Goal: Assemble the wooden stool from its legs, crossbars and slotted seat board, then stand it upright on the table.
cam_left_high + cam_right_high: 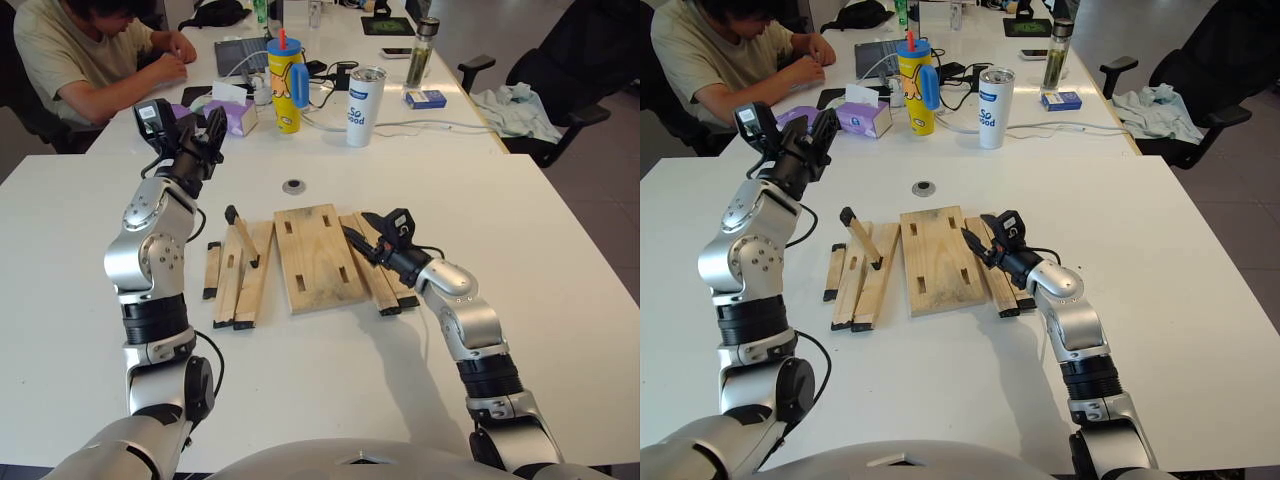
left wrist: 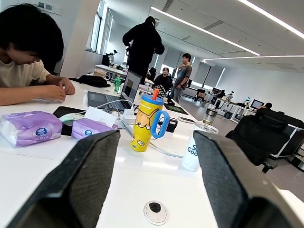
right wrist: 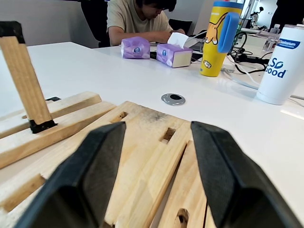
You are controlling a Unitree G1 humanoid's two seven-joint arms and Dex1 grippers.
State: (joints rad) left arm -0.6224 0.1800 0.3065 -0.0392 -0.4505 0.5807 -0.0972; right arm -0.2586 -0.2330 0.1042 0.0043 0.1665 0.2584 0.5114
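Left gripper (image 1: 203, 140) is raised above the table (image 1: 80, 230), apart from the slotted seat board (image 1: 318, 257), which is laid flat between 2 groups of wooden bars (image 1: 240, 270); the right gripper (image 1: 358, 240) is held low at its right edge. By the left wrist view, its fingers (image 2: 80, 185) are shown spread wide. By the right wrist view, that gripper's fingers (image 3: 90, 180) are shown spread above the board.
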